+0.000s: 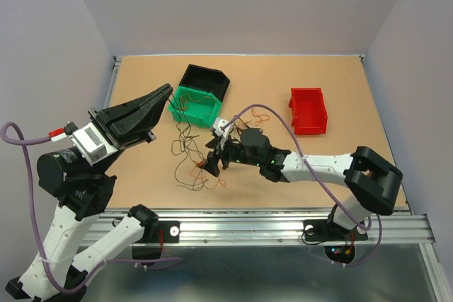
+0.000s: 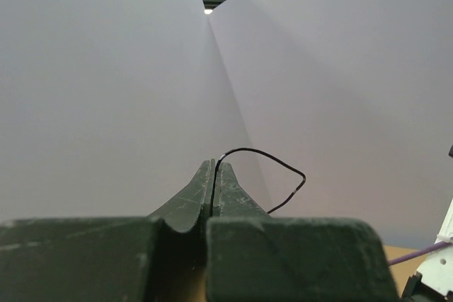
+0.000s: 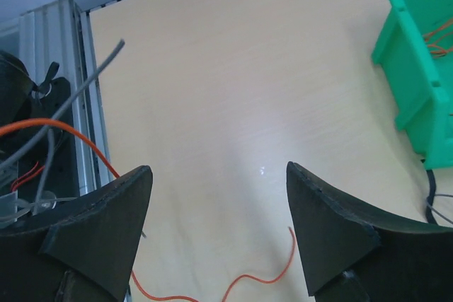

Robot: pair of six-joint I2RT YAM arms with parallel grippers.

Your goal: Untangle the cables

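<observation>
The cables [image 1: 190, 163] hang as a loose tangle of thin black, orange-red and brown wires above the table, in front of the green bin [image 1: 196, 106]. My left gripper [image 1: 168, 91] is raised and tilted up beside that bin, shut on a black cable [image 2: 282, 163] that loops out of its tips [image 2: 213, 165]. From there a strand hangs down to the tangle. My right gripper [image 1: 216, 155] is low at the tangle's right side, open, with only bare table between its fingers [image 3: 218, 169]. An orange cable [image 3: 263, 277] curls just below its fingertips.
A black bin [image 1: 207, 78] leans behind the green bin [image 3: 417, 54], which holds some orange wires. A red bin [image 1: 308, 111] stands at the right. The aluminium rail [image 1: 269, 228] runs along the near edge. Purple arm cables arc over the right arm.
</observation>
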